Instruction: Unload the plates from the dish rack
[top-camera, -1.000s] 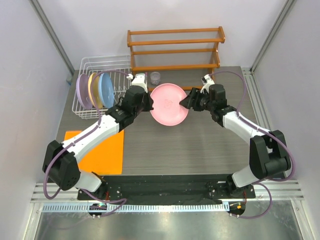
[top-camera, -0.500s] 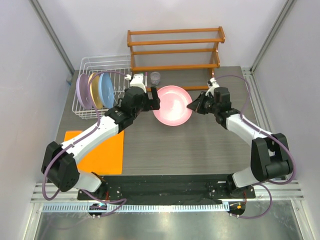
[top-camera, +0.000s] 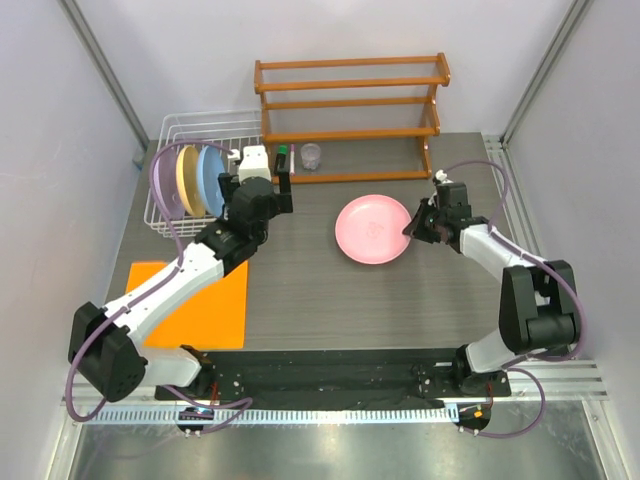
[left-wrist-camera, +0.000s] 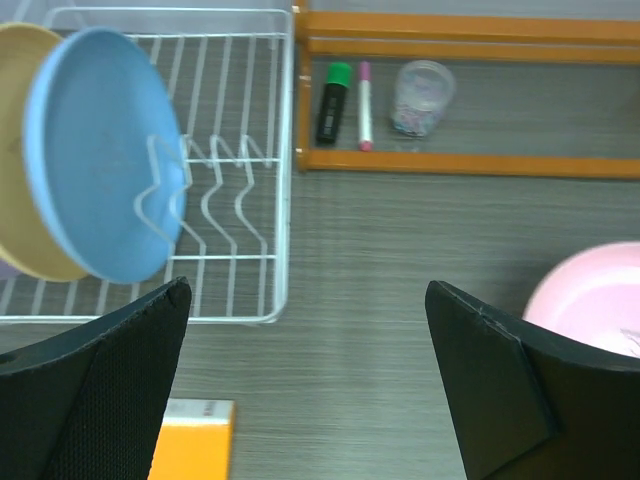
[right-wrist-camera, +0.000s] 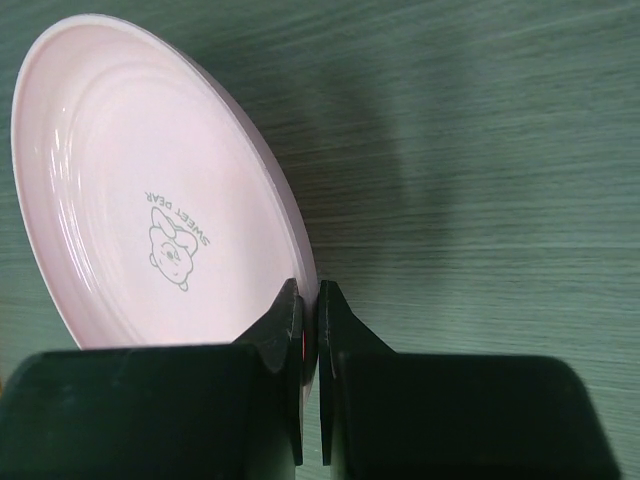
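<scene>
**Pink plate pinched at the rim by the right gripper**

The right gripper (right-wrist-camera: 310, 300) has its fingers drawn almost together on the near rim of the pink plate (right-wrist-camera: 150, 200). The plate is a round, shallow, glossy plastic dish with stepped inner rings and a small printed cartoon mark at its centre. It extends ahead and to the left of the fingertips, low over the grey wood-grain table (right-wrist-camera: 480, 150). Half a second earlier it hung further left, between both grippers. It has since shifted right, and the left gripper (left-wrist-camera: 308, 310) has drawn back, its fingers spread wide and empty. Ahead of that gripper, to its left, stands the white wire dish rack (left-wrist-camera: 286, 180). It holds the light blue plate (left-wrist-camera: 95, 150) and the yellow plate (left-wrist-camera: 25, 200) upright between thin bent dividers.
</scene>
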